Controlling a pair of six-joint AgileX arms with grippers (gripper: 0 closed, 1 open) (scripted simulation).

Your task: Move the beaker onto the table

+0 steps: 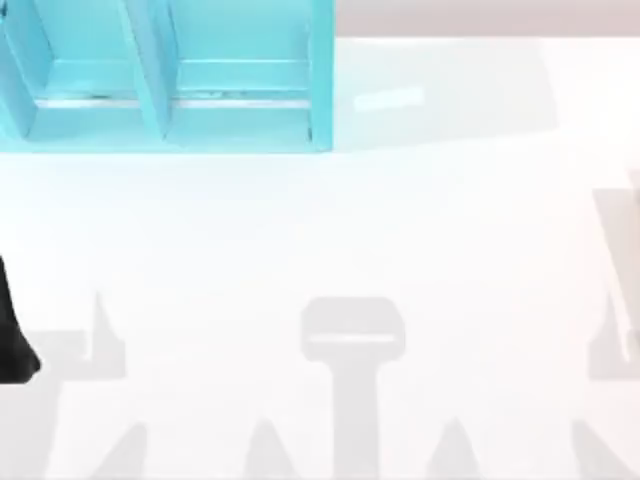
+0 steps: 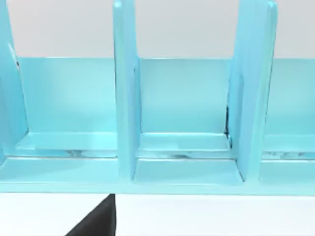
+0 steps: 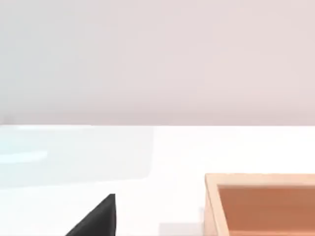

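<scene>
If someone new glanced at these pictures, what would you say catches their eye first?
The turquoise shelf unit stands out first, at the far left of the white table, with upright dividers splitting it into open compartments. Next comes the orange-brown wooden box resting on the table in the right wrist view. A dark piece of the left arm sits at the table's left edge.

Layout of the counter, seen from above and from both wrists.

You find the shelf unit [image 1: 170, 80] standing on the counter [image 1: 330, 240] at its far left, its upright dividers [image 2: 125, 98] splitting it into compartments side by side. To its right the counter runs on toward the far edge. At the left edge, nearer you, part of the left arm [image 1: 12, 335] reaches in over the counter. In the right wrist view, an open box [image 3: 261, 204] rests on the counter, well apart from the shelf unit.
</scene>
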